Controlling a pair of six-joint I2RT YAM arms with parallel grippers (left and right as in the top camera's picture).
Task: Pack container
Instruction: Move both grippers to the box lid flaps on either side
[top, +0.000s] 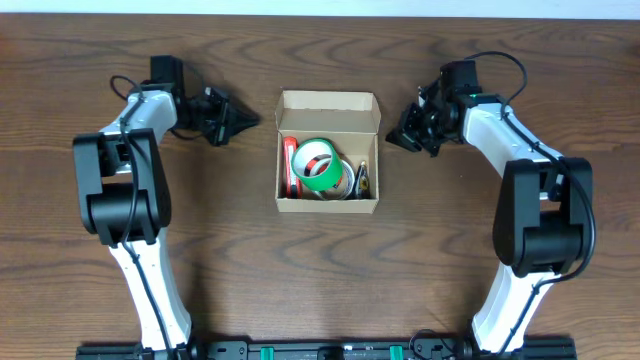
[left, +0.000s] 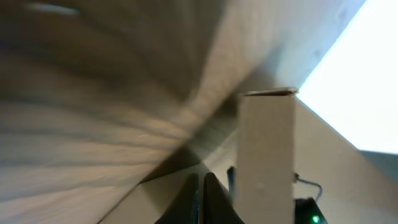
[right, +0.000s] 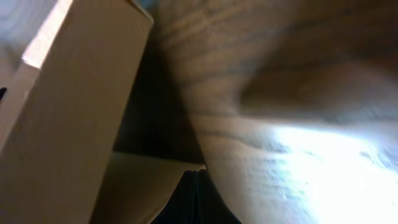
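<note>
The container (top: 330, 103), a small tan cardboard box, stands open in the middle of the table with its flap lid raised at the far side. Inside lie a green tape roll (top: 325, 180), a red item (top: 289, 165), a white roll (top: 346, 183) and a dark small item (top: 363, 180). My left gripper (top: 254, 122) is shut and empty, pointing at the box's far left corner, a little apart from it. My right gripper (top: 393, 138) is shut and empty just off the box's right wall. The left wrist view shows shut fingers (left: 200, 190) near a cardboard edge (left: 267, 155). The right wrist view shows shut fingers (right: 194, 183) beside the box wall (right: 74, 112).
The dark wooden table (top: 320, 270) carries only the box. Both arm bases stand at the near edge, left (top: 150, 290) and right (top: 520, 280). A pale wall strip runs along the far edge.
</note>
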